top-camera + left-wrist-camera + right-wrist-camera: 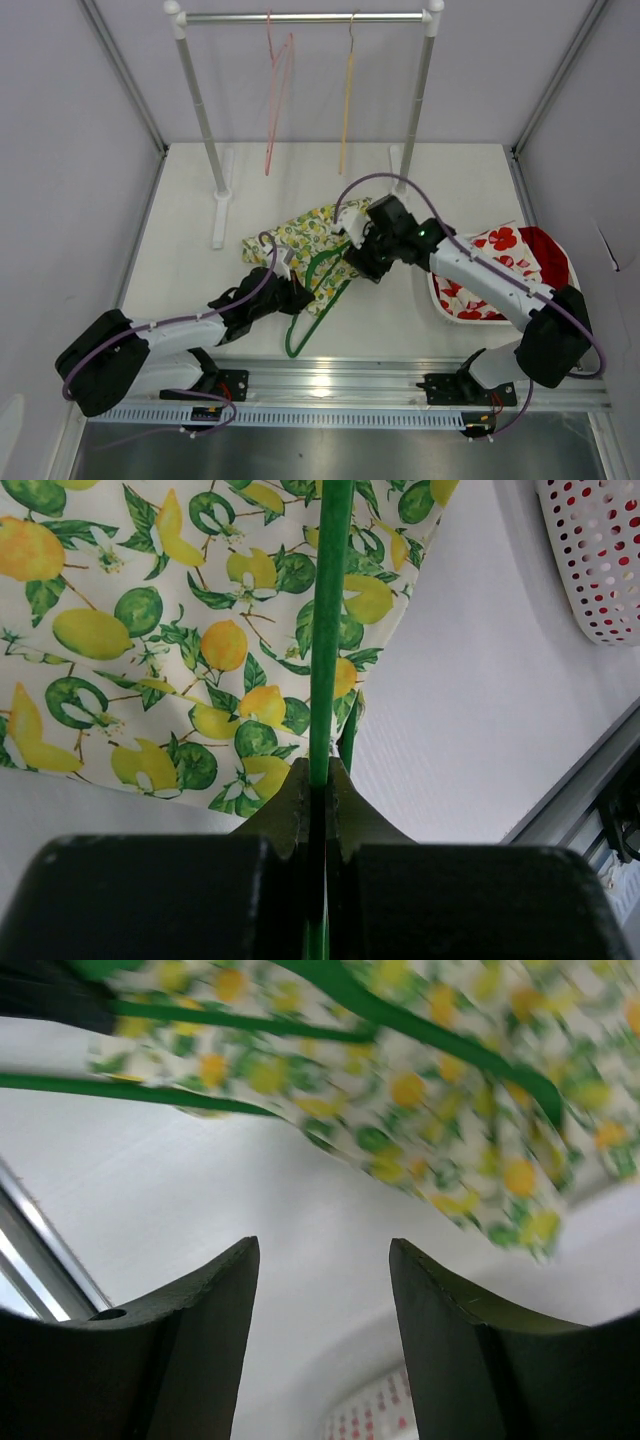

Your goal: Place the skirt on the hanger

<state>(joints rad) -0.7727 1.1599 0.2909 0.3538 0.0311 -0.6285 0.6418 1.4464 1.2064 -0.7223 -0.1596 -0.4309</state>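
Observation:
The lemon-print skirt (303,233) lies flat on the white table, and the green hanger (318,300) lies partly over its near edge. My left gripper (297,297) is shut on the hanger's green bar (330,630), which runs straight out from the jaws across the skirt (150,630). My right gripper (358,262) hovers just right of the skirt, open with nothing between its fingers (215,1300). In the right wrist view the skirt (450,1090) and the hanger (400,1020) lie beyond the fingertips, blurred.
A metal clothes rack (300,17) stands at the back with a pink hanger (278,90) and a yellow hanger (346,100) on it. A white perforated basket (470,305) holding red-and-white cloth sits at the right. A metal rail (350,375) runs along the near edge.

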